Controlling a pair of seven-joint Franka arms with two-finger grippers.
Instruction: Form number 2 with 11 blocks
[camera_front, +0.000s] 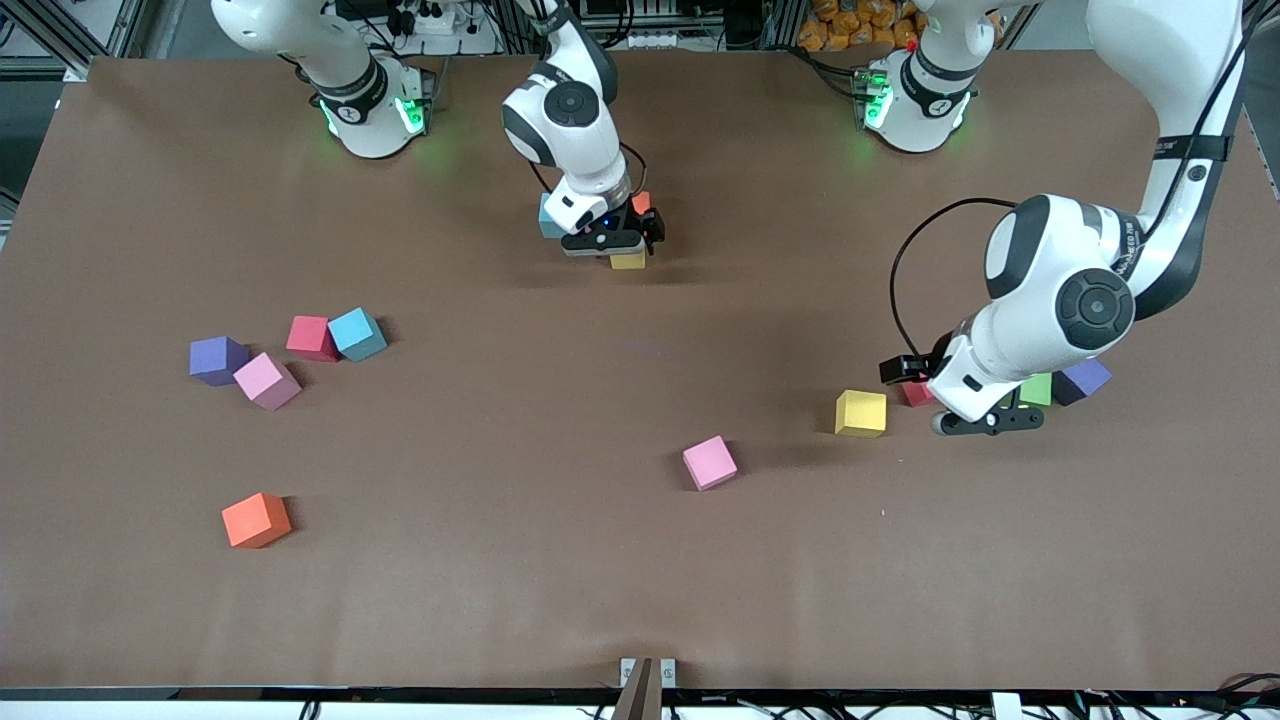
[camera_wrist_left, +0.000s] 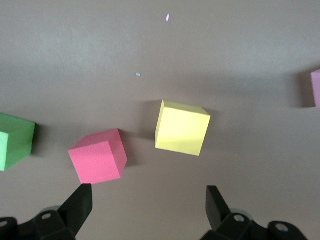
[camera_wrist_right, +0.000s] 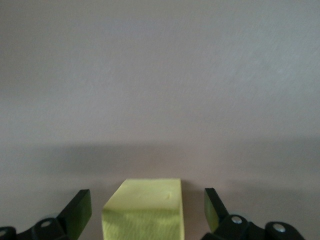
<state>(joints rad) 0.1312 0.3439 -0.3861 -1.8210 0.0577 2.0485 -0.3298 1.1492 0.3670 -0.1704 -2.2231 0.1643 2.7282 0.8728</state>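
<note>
Barely begun: right gripper (camera_wrist_right: 147, 210), jaws wide, straddles a matte yellow foam cube (camera_wrist_right: 144, 210); left gripper (camera_wrist_left: 149, 207) hovers wide; cubes lie scattered.

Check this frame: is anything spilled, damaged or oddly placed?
Nothing is spilled or damaged. The blocks lie scattered at mixed angles, like the pink block and orange block; no digit is formed yet. Two purple blocks sit among them. The right gripper hangs open around a yellow block.

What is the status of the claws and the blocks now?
Both claws open. Right claw around a yellow block, fingers apart from it. Left claw over red block. No digit formed; nothing in the way.
</note>
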